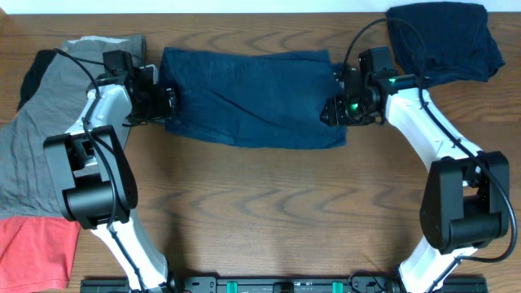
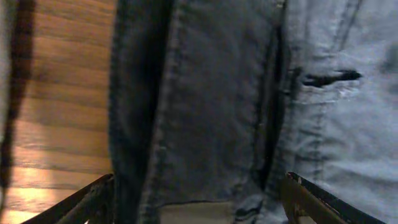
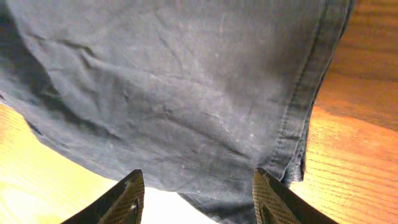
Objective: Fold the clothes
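Note:
A dark blue denim garment (image 1: pixel 252 98) lies folded in a flat rectangle across the middle of the table. My left gripper (image 1: pixel 168 103) is at its left end, open, with the waistband and a buttonhole (image 2: pixel 205 112) filling the left wrist view between the spread fingers (image 2: pixel 199 199). My right gripper (image 1: pixel 332 110) is at its right end, open, fingers (image 3: pixel 198 196) spread over the hemmed edge of the denim (image 3: pixel 186 99). Neither gripper holds cloth.
A grey garment (image 1: pixel 49 122) over a black one lies at the far left, with a red garment (image 1: pixel 32 248) at the front left corner. A dark navy garment (image 1: pixel 444 37) is heaped at the back right. Bare wood table (image 1: pixel 269 212) lies in front.

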Available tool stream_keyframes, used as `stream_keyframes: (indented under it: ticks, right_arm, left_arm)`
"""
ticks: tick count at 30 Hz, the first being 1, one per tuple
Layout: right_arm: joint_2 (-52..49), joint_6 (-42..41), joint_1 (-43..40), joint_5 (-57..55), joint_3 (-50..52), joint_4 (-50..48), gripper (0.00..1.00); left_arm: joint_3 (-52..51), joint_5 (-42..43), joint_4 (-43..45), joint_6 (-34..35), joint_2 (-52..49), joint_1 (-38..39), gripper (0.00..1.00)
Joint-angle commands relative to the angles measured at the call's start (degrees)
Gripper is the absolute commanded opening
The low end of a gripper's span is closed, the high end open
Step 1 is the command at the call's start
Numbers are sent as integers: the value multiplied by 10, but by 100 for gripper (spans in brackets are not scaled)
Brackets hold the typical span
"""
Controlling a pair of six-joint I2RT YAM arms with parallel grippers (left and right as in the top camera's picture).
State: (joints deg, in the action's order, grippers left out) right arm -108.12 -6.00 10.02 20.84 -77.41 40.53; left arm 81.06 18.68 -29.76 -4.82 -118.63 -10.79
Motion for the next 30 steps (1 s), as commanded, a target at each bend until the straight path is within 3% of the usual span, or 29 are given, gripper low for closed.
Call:
stream_keyframes:
  ticks: [1,3,5,9,12,19,30]
  right_arm:
    - [10,5,-3,2,2,-5,54]
    - [10,5,-3,-1,2,-12,54]
    - [10,5,-4,-17,2,-22,53]
    - [10,5,-4,-57,2,-47,50]
    - [10,3,-4,-70,2,-71,40]
    - [10,-30,-4,-112,2,-136,2]
    - [-44,-52,-2,-111,2,-160,1]
  left_arm:
    - [7,19,-6,-10,-17,18,84]
    - [7,19,-9,-10,-28,30,80]
    - [7,19,-13,-9,-38,42,70]
    - [7,19,-17,-9,-49,60,26]
    - [7,19,-20,-9,-45,62,6]
    - [16,19,-72,-5,3,56,6]
    - [24,16,-194,-61,154,50,6]
